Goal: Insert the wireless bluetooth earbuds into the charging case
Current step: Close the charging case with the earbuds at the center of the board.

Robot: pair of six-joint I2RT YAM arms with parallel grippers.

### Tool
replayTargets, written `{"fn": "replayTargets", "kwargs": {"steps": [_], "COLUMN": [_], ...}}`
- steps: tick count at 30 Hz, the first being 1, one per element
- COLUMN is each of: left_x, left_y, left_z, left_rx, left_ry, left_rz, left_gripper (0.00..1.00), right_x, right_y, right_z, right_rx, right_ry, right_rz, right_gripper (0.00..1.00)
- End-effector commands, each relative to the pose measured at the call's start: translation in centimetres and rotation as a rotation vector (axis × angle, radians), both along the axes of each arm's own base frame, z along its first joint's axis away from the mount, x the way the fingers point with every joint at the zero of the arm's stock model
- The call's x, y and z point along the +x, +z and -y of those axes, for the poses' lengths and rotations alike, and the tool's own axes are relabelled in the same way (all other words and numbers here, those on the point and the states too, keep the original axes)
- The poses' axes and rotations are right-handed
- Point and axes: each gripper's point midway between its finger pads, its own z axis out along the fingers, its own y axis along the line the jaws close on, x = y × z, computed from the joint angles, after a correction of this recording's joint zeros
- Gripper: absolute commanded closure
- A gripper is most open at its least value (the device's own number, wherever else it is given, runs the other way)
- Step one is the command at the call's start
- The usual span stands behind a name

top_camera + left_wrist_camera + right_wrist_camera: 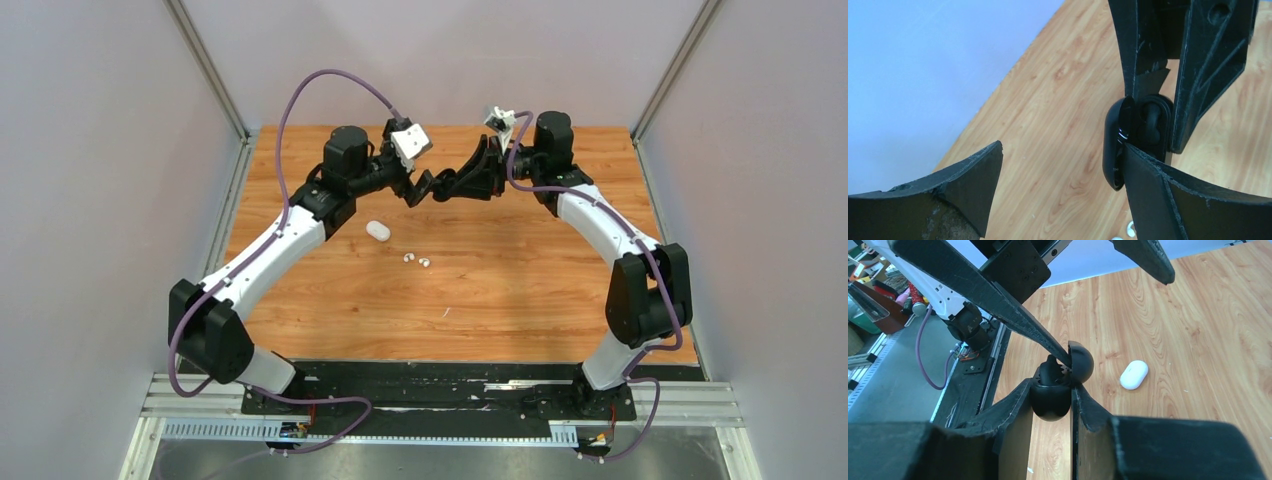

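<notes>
My right gripper is shut on the base of a black charging case, held above the table with its lid swung open. A dark rounded lump, apparently a black earbud, sits in the base. My left gripper is open. One of its fingers has its tip in the gap between lid and base, while the other stands apart from the case. Two white earbuds lie on the wood. A shut white case lies left of them.
Both grippers meet in mid-air over the back half of the wooden table. Grey walls stand on the left, right and back. A black mounting rail runs along the near edge.
</notes>
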Motion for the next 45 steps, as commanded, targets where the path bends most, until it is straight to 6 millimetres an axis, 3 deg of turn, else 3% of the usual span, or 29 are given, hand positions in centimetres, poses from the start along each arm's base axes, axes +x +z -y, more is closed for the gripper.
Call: {"fn": "replayTargets", "kwargs": {"steps": [1,7,8,10,11,12,15,19,26,32,37,45], "left_x": [1.6,1.0,-0.1,-1.1,-0.9,-2.1,-2.9,-4.2,-3.0,-2.8,-0.9,0.5], "left_y": [4.9,9.0,8.8,10.5,10.0,10.4,8.6,6.0,2.6,2.6,3.6,3.1], "left_z": [0.0,0.1,0.5,0.5,0.2,0.5,0.5,1.0,1.5,2.0,1.9,1.5], "left_rx": [-0.042,-0.086,-0.086,-0.128,-0.155,-0.172,-0.213,-0.244,-0.200,-0.212,-0.327,-0.345], "left_ry": [0.080,-0.041,-0.115,-0.200,-0.211,-0.290,-0.353,-0.420,-0.420,-0.424,-0.350,-0.298], "left_rz": [0.167,0.181,0.139,0.086,0.012,-0.028,-0.218,-0.324,-0.354,-0.379,-0.454,-0.482], "left_gripper": [0.06,0.06,0.06,0.06,0.06,0.05,0.04,0.02,0.02,0.02,0.03,0.05], "right_x": [0.0,0.4,0.4,0.5,0.6,0.6,1.0,1.6,2.0,1.8,1.0,0.6], "right_y": [1.1,0.8,0.7,0.6,0.6,0.7,1.1,1.7,1.7,1.7,1.9,2.2], "right_z": [-0.3,0.0,0.0,0.0,0.0,0.0,0.1,0.1,0.0,0.1,0.2,0.3], "right_rx": [0.026,0.023,0.022,0.021,0.022,0.023,0.029,0.042,0.044,0.049,0.052,0.052], "right_ry": [0.018,0.011,0.010,0.009,0.008,0.009,-0.014,-0.040,-0.062,-0.057,-0.017,-0.008], "right_rz": [0.088,0.084,0.083,0.081,0.082,0.086,0.076,0.059,0.040,0.057,0.099,0.112], "right_gripper": [1.00,1.00,1.00,1.00,1.00,1.00,1.00,1.00,1.00,1.00,1.00,1.00]}}
